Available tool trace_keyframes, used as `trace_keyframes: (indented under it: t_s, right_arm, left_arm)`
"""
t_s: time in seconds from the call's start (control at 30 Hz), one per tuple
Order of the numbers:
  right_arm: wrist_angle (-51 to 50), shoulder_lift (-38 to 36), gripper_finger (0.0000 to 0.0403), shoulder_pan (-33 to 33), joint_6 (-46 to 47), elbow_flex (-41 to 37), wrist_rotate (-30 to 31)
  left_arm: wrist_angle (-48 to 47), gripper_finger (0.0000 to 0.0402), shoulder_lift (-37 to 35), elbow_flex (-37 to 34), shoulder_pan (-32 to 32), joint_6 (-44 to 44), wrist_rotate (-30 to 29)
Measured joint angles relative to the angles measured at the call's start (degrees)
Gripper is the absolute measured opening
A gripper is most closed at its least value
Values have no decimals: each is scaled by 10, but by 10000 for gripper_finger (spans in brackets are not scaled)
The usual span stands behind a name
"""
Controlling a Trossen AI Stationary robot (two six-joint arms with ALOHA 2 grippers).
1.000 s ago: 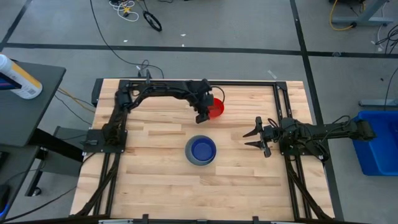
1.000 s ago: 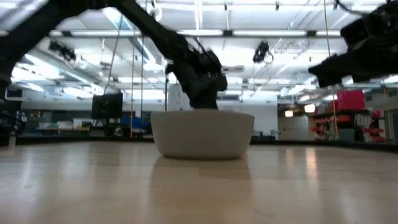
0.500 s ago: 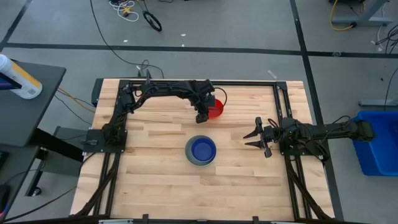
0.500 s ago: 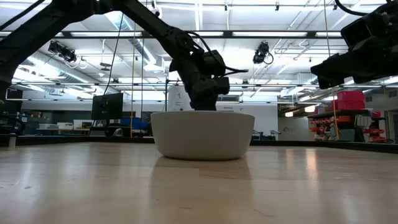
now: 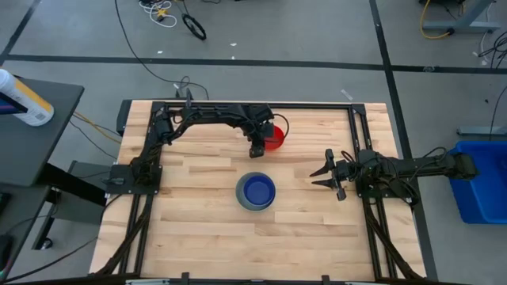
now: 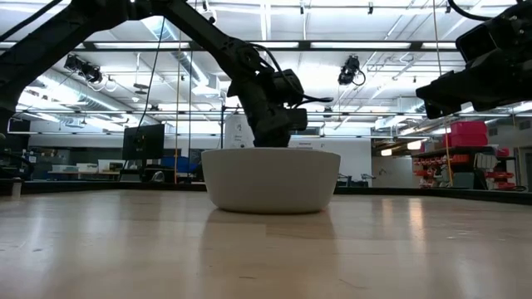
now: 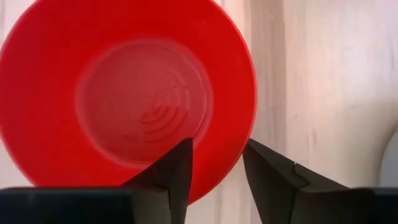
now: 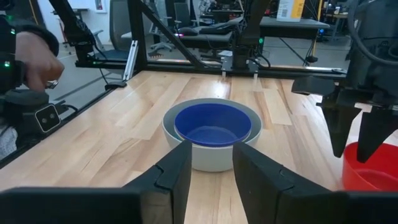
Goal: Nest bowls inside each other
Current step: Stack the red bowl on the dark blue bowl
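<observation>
Red bowl (image 7: 124, 99) rim apparently sits between left end effector (image 7: 217, 165) fingers.

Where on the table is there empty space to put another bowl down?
Bare wood lies along the near edge of the table, in front of the grey bowl, and on the left beside the left arm's base. It is crowded at the back, where the left gripper straddles the red bowl's rim.

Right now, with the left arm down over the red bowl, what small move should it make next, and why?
Probably finish closing the left gripper on the round red plastic bowl. Its jaws straddle the bowl's rim, one inside and one outside, with a gap showing. Only after that should it lift toward the dark blue bowl nested in the grey bowl.
</observation>
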Motion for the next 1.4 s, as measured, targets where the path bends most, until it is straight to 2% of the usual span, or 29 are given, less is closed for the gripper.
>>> trace_keyframes:
  t_s: [0.13,0.3,0.47,0.77,0.87,0.97,1.13,1.27,1.4]
  right_arm:
    - [0,0,135,0,0,0,0]
    - [0,0,144,0,0,0,0]
    - [0,0,155,0,0,0,0]
    - [-10,0,172,0,13,0,-2]
    - [-15,0,177,0,15,0,-4]
    - [-18,-1,183,0,15,0,-4]
    - [-22,-2,193,0,14,0,-4]
    - [-23,-2,201,0,7,0,-4]
    - [-18,-2,208,0,-3,0,-4]
  left_arm:
    - [-5,116,0,0,0,13,-4]
    - [-5,18,-1,1,1,26,-9]
    - [2,7,-2,1,1,36,-49]
    - [68,5,-11,0,-16,42,-66]
    - [91,5,-35,-2,-33,48,-78]
    - [126,5,-78,-15,-42,51,-63]
    - [243,5,-188,-109,-53,30,-19]
    - [357,5,-294,-238,-60,-2,17]
    - [410,5,-392,-370,-79,-19,18]
